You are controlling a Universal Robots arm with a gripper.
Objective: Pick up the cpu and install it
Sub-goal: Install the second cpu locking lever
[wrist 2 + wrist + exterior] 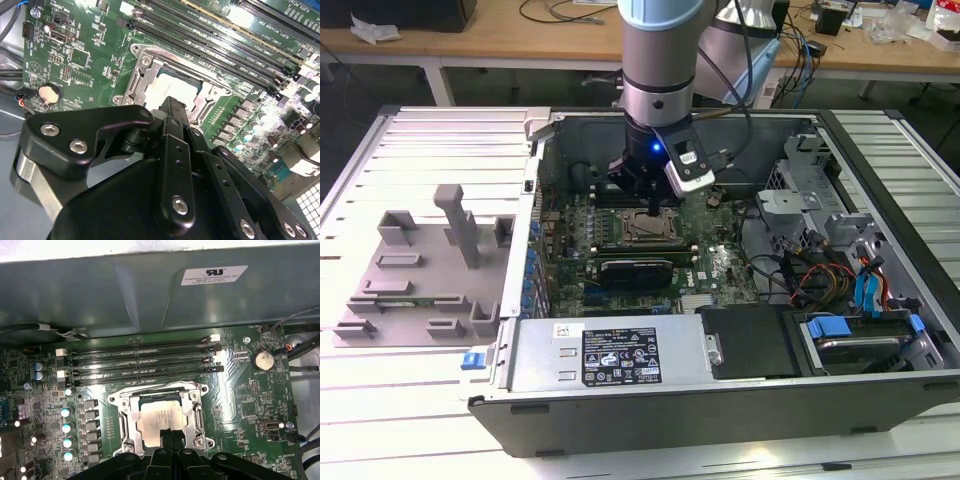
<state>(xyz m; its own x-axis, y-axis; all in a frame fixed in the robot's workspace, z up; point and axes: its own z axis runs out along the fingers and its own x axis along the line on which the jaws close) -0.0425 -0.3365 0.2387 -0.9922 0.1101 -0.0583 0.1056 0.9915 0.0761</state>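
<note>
Nearest the exterior camera, the power supply (620, 357) spans the front edge of the open computer case (880, 390), which lies on a slatted desk (420, 150). Behind it, the arm holds the claw (653, 207) low over the motherboard (720, 262).

Progress: the cpu (161, 421) lies inside the socket frame (125, 416), silver top up, so placement looks done. Whether it is fully seated cannot be told.

Claw state: in both wrist views the fingers (172, 120) stand close together, tips just over the near edge of the cpu, apparently gripping nothing; contact cannot be confirmed.

View differences: the exterior view alone shows the grey plastic tray (415, 285) on the desk at its left. The first wrist view shows the memory slots (140, 362) beyond the socket. The second wrist view adds a coin cell battery (48, 93).
</note>
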